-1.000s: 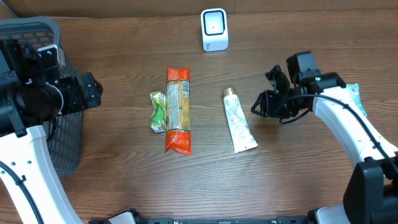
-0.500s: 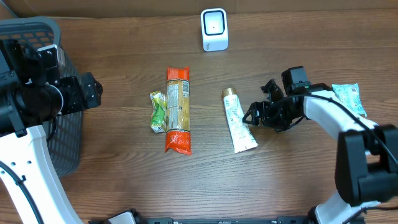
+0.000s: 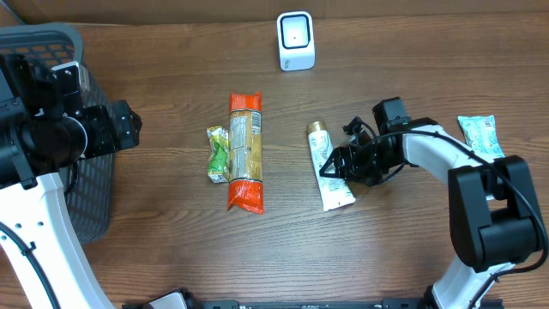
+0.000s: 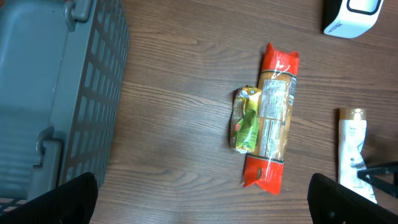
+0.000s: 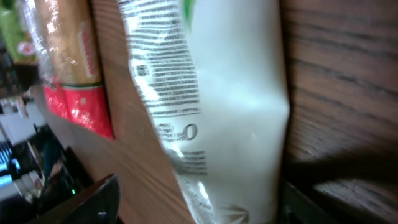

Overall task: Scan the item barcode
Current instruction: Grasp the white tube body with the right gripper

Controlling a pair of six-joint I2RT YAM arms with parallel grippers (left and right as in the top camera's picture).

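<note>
Two claws are in play, but only one is working. The right claw (image 3: 333, 168) is down at the white tube (image 3: 327, 172), which lies flat on the surface (image 3: 403, 249), well below the scanner (image 3: 296, 40) at the far edge. Its wrist view shows a finger on either side of the tube, spread apart and not yet pinching. The left claw (image 3: 125, 126) hangs wide open beside the basket (image 3: 51, 43), idle.

My worry is the grip. The tube looks soft and slick, so a squeeze near its edge could let it squirt out or skid towards the pasta pack (image 3: 244, 150). A finger scraping the wood might shove it instead of lifting it. The fingers could also end up covering the printed patch the scanner needs.

Compared with a second ago, the right arm has swung in from well to the right of the tube and dropped over it. The tube, the pack and the left arm have not shifted.
</note>
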